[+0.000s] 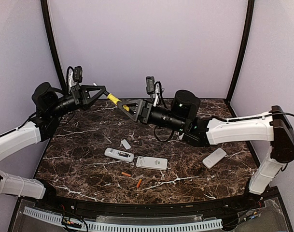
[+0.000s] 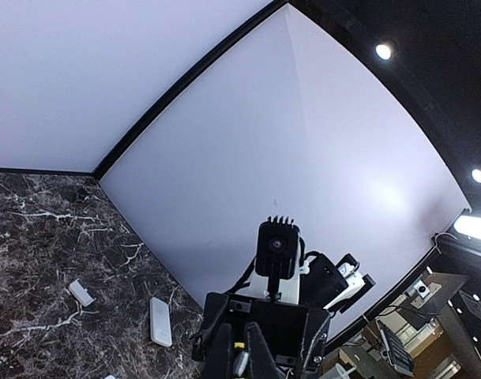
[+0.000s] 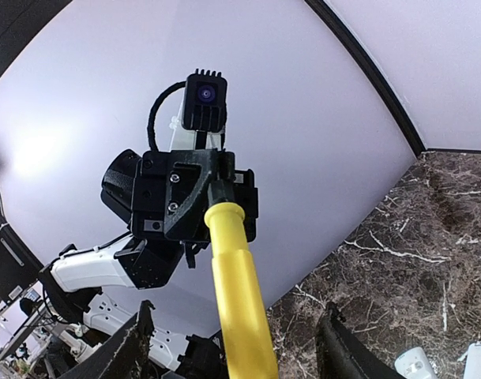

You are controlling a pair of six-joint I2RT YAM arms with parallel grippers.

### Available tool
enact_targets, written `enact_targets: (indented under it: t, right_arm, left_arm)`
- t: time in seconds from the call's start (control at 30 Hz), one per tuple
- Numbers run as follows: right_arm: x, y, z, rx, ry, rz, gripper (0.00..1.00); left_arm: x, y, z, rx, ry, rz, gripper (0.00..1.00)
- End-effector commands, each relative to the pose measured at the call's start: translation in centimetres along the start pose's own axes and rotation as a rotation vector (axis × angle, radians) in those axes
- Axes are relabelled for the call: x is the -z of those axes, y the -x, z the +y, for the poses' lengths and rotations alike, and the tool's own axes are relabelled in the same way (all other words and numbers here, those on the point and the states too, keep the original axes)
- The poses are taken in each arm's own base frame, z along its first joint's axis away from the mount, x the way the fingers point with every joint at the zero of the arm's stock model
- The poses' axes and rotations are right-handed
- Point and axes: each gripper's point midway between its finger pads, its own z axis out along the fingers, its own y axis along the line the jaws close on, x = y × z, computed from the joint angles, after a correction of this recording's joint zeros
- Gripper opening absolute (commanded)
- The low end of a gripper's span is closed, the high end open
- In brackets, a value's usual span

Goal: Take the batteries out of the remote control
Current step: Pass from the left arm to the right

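Two tiny orange-red cylindrical batteries (image 1: 126,174) lie loose on the dark brown marble-patterned tabletop (image 1: 79,145), toward its near edge. One lies crosswise. The other (image 1: 139,183) is a little to its right, not touching it, and points toward the near edge. Both sit just in front of two white rectangular remote controls (image 1: 119,154) lying almost end to end, the second (image 1: 151,163) to the right of the first. A small white cover piece (image 1: 125,144) lies just behind those two. A third white remote (image 1: 214,157) lies well off to the right.

Both my arms are up over the back of the table, reaching toward each other. My left gripper (image 1: 103,90) is clamped on one end of a yellow-handled screwdriver (image 1: 114,99), holding it in the air. My right gripper (image 1: 124,107) sits at the handle's other end, its fingers (image 3: 133,347) spread wide on either side and clear of the handle.
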Motion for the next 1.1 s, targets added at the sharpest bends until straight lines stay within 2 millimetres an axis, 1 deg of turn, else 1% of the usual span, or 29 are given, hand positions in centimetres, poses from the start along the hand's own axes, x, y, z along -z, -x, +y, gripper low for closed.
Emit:
enact_targets:
  t: [0.0,0.27,0.33,0.43,0.5,0.6,0.77,0.93,1.07]
  right_arm:
    - [-0.8,1.5,2.0,0.015,0.065,-0.060,0.66]
    - [-1.1,2.6,2.4,0.015,0.069,-0.099,0.56]
    - [-1.3,2.6,2.5,0.015,0.078,-0.096,0.52]
    - [-1.9,2.5,2.8,0.009,0.095,-0.083,0.41]
    - [-2.1,2.3,2.8,0.005,0.102,-0.080,0.38]
    - [-2.3,2.3,3.0,0.009,0.108,-0.077,0.36]
    - [-2.4,2.2,2.8,0.014,0.098,-0.075,0.36]
    - [-2.5,2.1,2.7,0.012,0.097,-0.073,0.27]
    - [-2.5,2.0,2.6,0.011,0.099,-0.073,0.25]
  left_arm:
    - [0.8,1.3,-2.6,-0.039,-0.068,-0.077,0.00]
    - [0.7,0.7,-2.5,-0.012,-0.080,-0.070,0.00]
    - [0.8,0.6,-2.5,-0.010,-0.078,-0.073,0.00]
    - [0.8,0.5,-2.4,-0.008,-0.078,-0.073,0.00]
    - [0.8,0.5,-2.4,-0.009,-0.079,-0.073,0.00]
    - [0.6,0.6,-2.6,-0.010,-0.085,-0.071,0.00]
    - [0.4,0.8,-2.9,-0.014,-0.094,-0.070,0.00]
    - [0.2,0.8,-2.7,-0.008,-0.094,-0.068,0.00]
    - [0.1,0.9,-2.7,-0.007,-0.096,-0.067,0.00]
